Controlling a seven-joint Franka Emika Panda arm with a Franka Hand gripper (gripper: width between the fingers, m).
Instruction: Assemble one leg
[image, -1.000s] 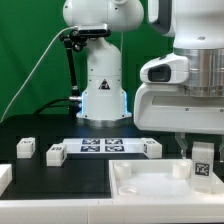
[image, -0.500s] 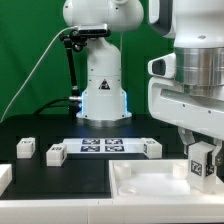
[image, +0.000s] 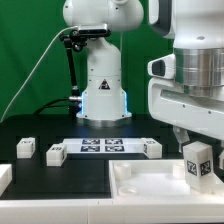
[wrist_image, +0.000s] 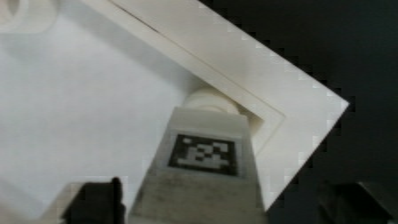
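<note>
My gripper (image: 197, 172) is opening around a leg (image: 198, 160), a small white block with a black-and-white tag, standing upright at the near right corner of the large white square piece (image: 150, 184). In the wrist view the leg (wrist_image: 208, 160) stands between my two dark fingers (wrist_image: 98, 200), with its tip at a raised round corner socket (wrist_image: 214, 101) of the white piece (wrist_image: 89, 100). Three more legs lie on the black table: two at the exterior view's left (image: 26, 148) (image: 55, 153) and one in the middle (image: 151, 147).
The marker board (image: 102, 146) lies on the table in front of the arm's white base (image: 103, 85). A white piece (image: 4, 178) shows at the left edge. A black pole with a cable (image: 68, 65) stands behind.
The gripper with the leg has turned: the leg still stands upright at the corner of the white piece.
</note>
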